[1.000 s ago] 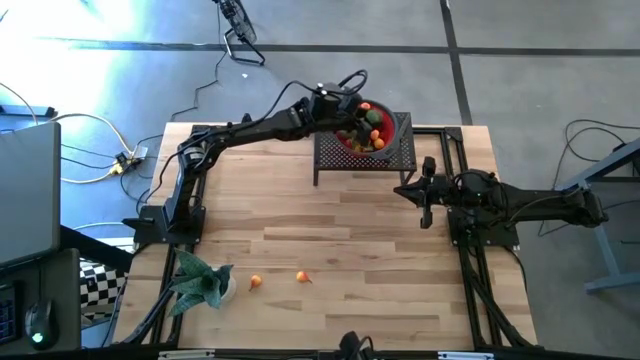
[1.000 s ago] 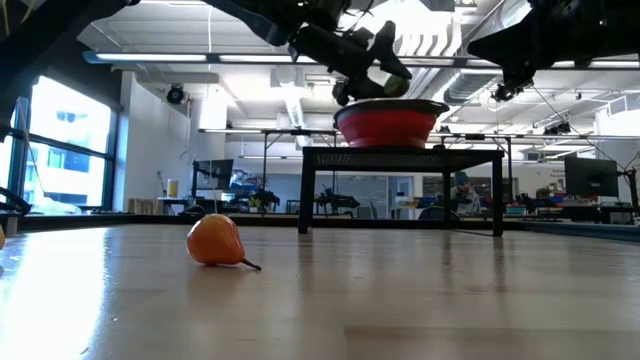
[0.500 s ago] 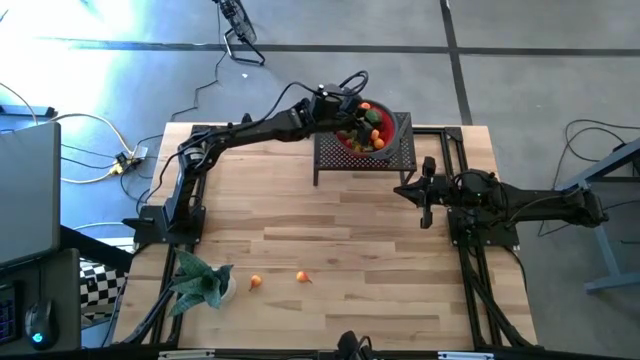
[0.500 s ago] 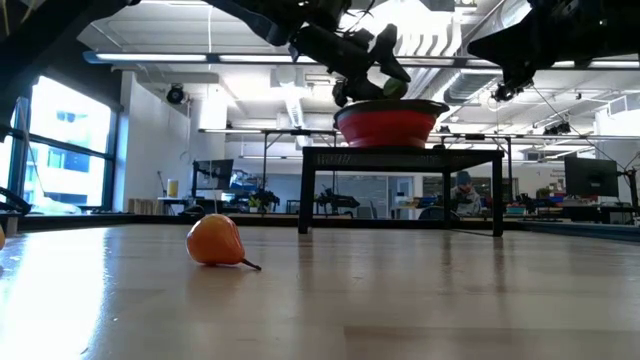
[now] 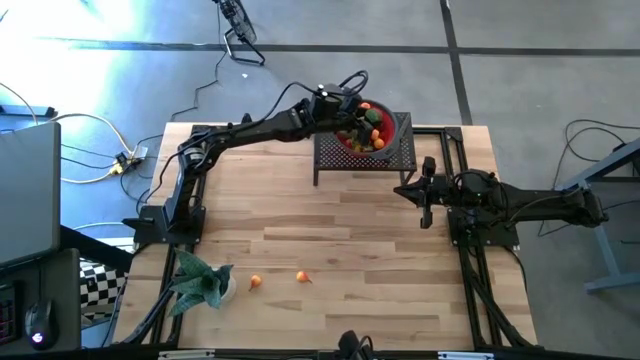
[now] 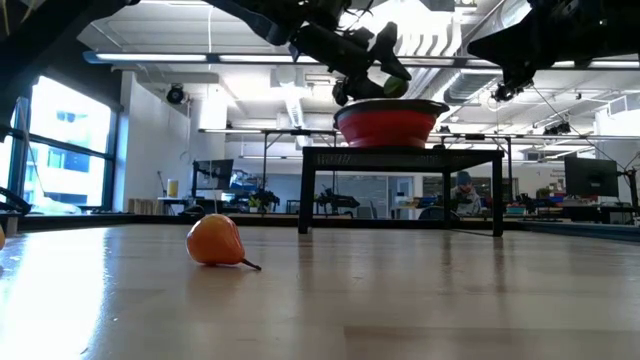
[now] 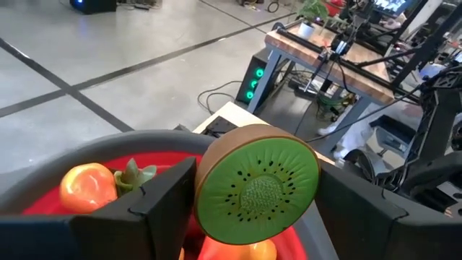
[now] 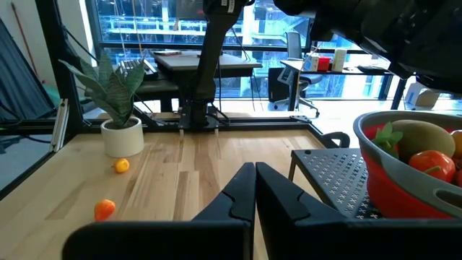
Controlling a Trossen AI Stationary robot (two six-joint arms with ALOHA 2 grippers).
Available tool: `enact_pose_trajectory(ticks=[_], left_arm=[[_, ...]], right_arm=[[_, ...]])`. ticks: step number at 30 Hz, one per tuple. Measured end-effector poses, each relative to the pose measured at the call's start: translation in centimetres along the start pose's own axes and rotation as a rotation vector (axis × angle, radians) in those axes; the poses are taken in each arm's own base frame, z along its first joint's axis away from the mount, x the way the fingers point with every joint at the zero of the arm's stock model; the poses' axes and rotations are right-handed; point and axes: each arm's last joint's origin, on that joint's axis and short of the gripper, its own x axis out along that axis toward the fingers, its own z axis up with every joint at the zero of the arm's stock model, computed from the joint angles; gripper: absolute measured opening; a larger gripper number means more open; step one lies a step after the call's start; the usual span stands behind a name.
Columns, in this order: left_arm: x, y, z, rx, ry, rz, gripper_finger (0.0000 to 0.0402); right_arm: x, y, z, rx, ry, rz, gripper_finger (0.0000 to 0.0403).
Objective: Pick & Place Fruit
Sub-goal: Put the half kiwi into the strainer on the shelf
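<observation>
My left gripper (image 5: 347, 110) hangs over the near-left rim of the red bowl (image 5: 392, 144), holding a halved kiwi (image 7: 258, 190) whose green cut face shows in the left wrist view. The bowl sits on a black mesh stand (image 5: 402, 157) and holds several toy fruits (image 5: 368, 130), among them a small orange (image 7: 88, 187). Two small orange fruits (image 5: 256, 282) (image 5: 302, 277) lie on the table near its near edge; one (image 6: 216, 241) shows in the foreground of the low view. My right gripper (image 5: 427, 215) waits shut at the table's right, holding nothing. My left gripper pinches the halved kiwi by its brown rim (image 7: 209, 155) between the two fingers (image 7: 162, 198), one on each side of the disc. The kiwi is lifted clear above the fruit in the bowl, its cut face turned toward the wrist camera.
A potted green plant (image 5: 203, 283) stands at the table's near left corner. The mesh stand sits at the far middle of the table. Bare wood (image 5: 330, 230) stretches between the stand and the two loose fruits.
</observation>
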Motion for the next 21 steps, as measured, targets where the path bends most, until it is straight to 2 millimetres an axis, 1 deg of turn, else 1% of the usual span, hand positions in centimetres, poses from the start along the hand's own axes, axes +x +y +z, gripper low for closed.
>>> enact_pose_trajectory(ticks=[2,7,10,13,18,21], left_arm=[[0.0,0.0,0.0,0.000,-0.002,0.003,0.0258],[0.5,0.5,-0.7,0.000,0.006,0.084,0.0258],[1.2,0.7,-1.2,0.000,0.003,0.084,0.0267],[1.7,1.0,-2.0,0.000,0.012,0.086,0.0290],[2.0,0.8,-1.7,0.000,-0.029,0.045,0.0344],[2.0,0.7,-1.7,0.008,-0.030,0.043,0.0367]], right_arm=[[0.0,0.0,0.0,0.000,0.000,0.000,0.0005],[0.0,0.0,0.0,0.000,0.001,0.000,0.0005],[0.0,0.0,-0.1,0.000,0.009,0.001,0.0005],[0.0,0.0,-0.1,-0.001,0.010,0.000,0.0005],[0.0,0.0,-0.1,-0.002,0.011,0.001,0.0005],[0.0,0.0,-0.2,-0.004,0.018,0.003,0.0005]])
